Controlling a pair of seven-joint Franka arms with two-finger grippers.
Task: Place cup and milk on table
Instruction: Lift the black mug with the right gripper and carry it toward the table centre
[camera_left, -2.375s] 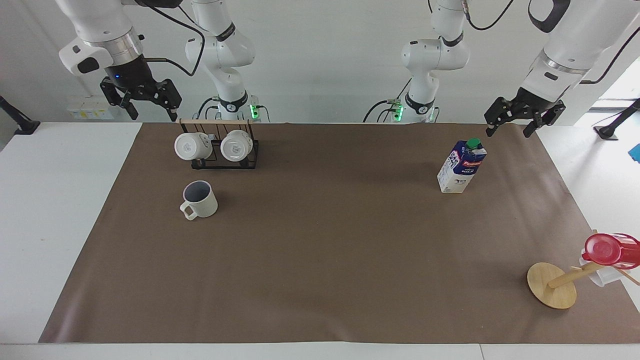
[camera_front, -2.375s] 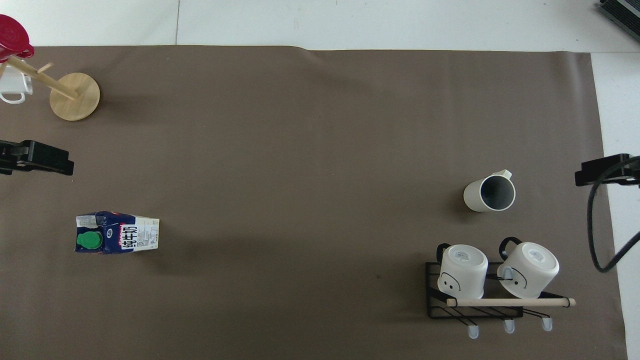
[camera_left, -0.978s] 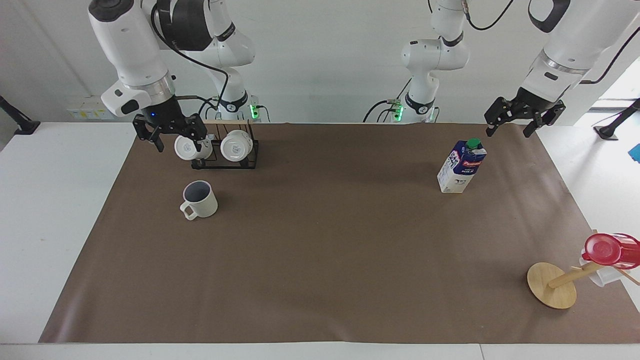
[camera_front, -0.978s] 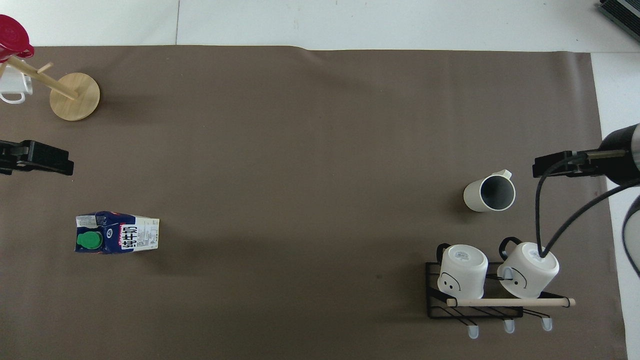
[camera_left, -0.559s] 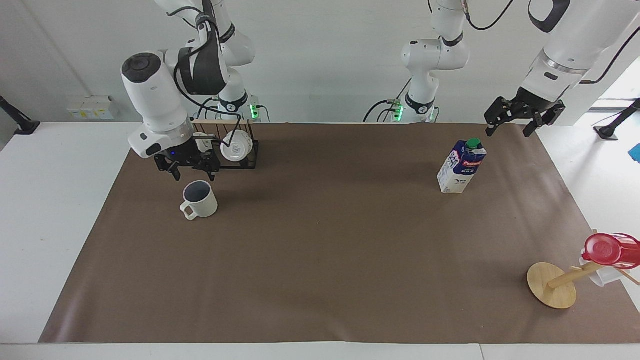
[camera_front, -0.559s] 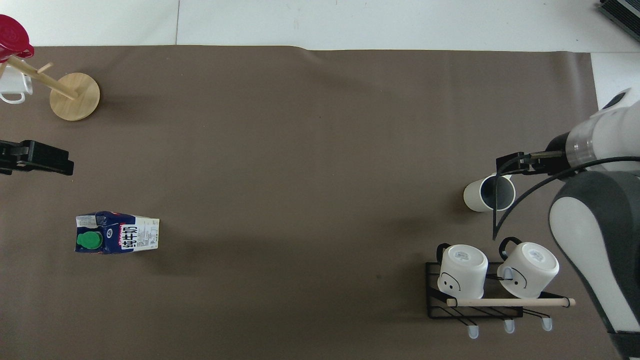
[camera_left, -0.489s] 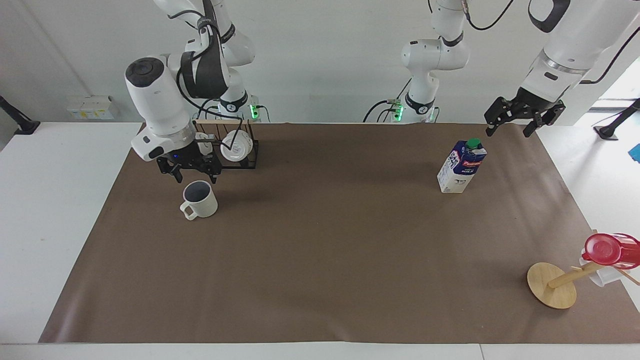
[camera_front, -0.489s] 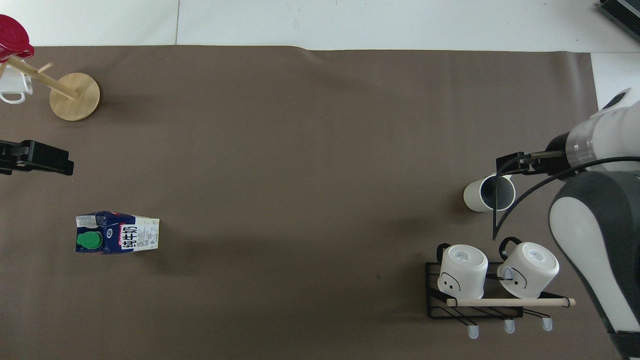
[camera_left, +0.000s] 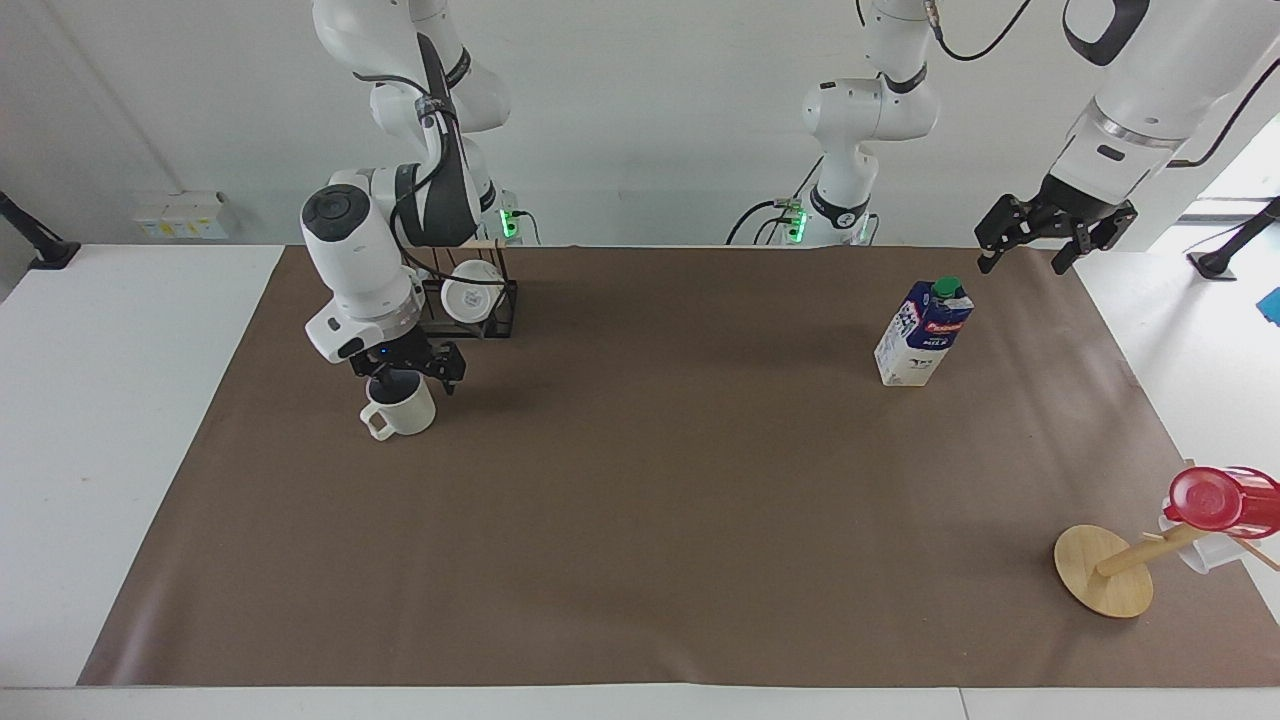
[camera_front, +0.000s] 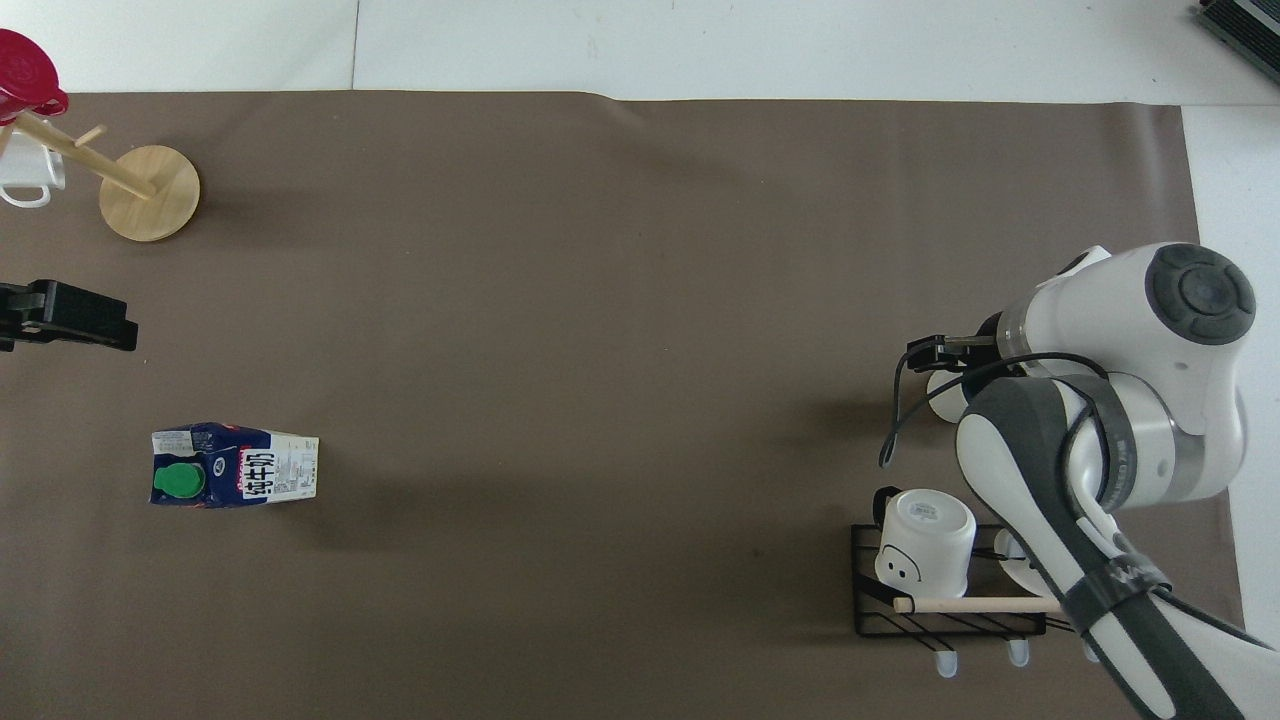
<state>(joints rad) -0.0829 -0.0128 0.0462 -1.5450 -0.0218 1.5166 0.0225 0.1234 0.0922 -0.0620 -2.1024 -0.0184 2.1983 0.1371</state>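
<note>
Right end effector (camera_left: 405, 377) sits low at the cup (camera_left: 400, 408), fingers spread around the rim zone; one finger looks to dip at the dark mouth, the other outside the wall, but I can't tell if it touches yet. Nothing gripped. Likely a rim pinch, since the handle points away from the robots and the approach is from above. In the overhead view the right arm's body hides most of the cup (camera_front: 938, 384).

Cup stands upright on the brown sheet of the table (camera_left: 640, 520), toward the right arm's end, just farther from the robots than the wire rack (camera_left: 470, 300) with its white mugs. Tight spot, so the wrist could clip the rack.

Left end effector (camera_left: 1052, 232) waits in the air over the table edge at the left arm's end, fingers apart, empty, poised near the milk (camera_left: 923, 332). Milk stands upright on the sheet, green cap up, well apart from the cup.

Wooden stand (camera_left: 1105, 568) with the red-topped cup (camera_left: 1220, 500) lies farther from the robots, out of the way.

Judgement: cup grasp step, milk not yet started.
</note>
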